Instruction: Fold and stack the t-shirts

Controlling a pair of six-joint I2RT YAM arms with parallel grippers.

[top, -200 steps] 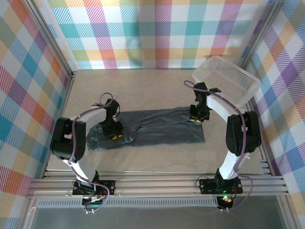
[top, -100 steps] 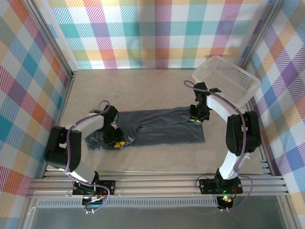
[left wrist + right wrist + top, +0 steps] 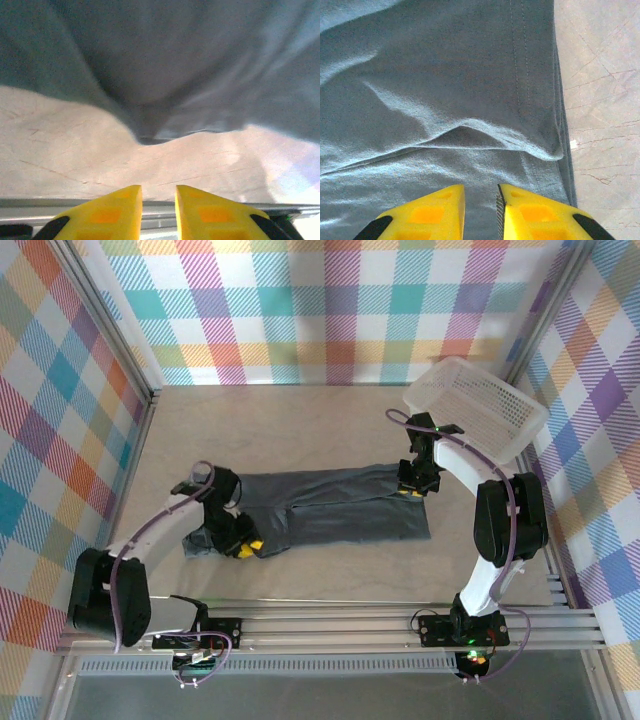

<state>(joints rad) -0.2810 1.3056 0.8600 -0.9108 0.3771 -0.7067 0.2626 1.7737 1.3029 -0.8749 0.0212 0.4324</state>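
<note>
1. Position, nearest the bases: left gripper sits at the 8 o'clock corner of the t-shirt. In the left wrist view its yellow fingers stand narrowly parted with nothing between them. A rumpled cloth edge lies just ahead at their 12 o'clock, with bare table under the tips.
2. The shirt lies mid-table as a long strip running 9 to 3 o'clock, doubled lengthwise. Its 9 o'clock end is bunched and its 3 o'clock end is squarer.
3. The right gripper is low over the strip's 2 o'clock corner, beside the hem. Its jaws are close together over flat cloth. Cannot tell whether they pinch it or only press on it.
4. Judgement: the step in hand is a fresh grasp of the bunched end, ahead of a crosswise fold toward 3 o'clock.
5. Method: widen the left jaws, slide the lower finger along the table under every layer, then clench well in from the edge. Lift only enough to clear the strip and carry it straight along the strip's axis.
6. The right gripper should hold its corner down until the fold lands.
7. Risk: catching one layer only would undo the lengthwise fold.
8. The basket stands at 1 o'clock, beyond the right gripper and apart from the shirt.
</note>
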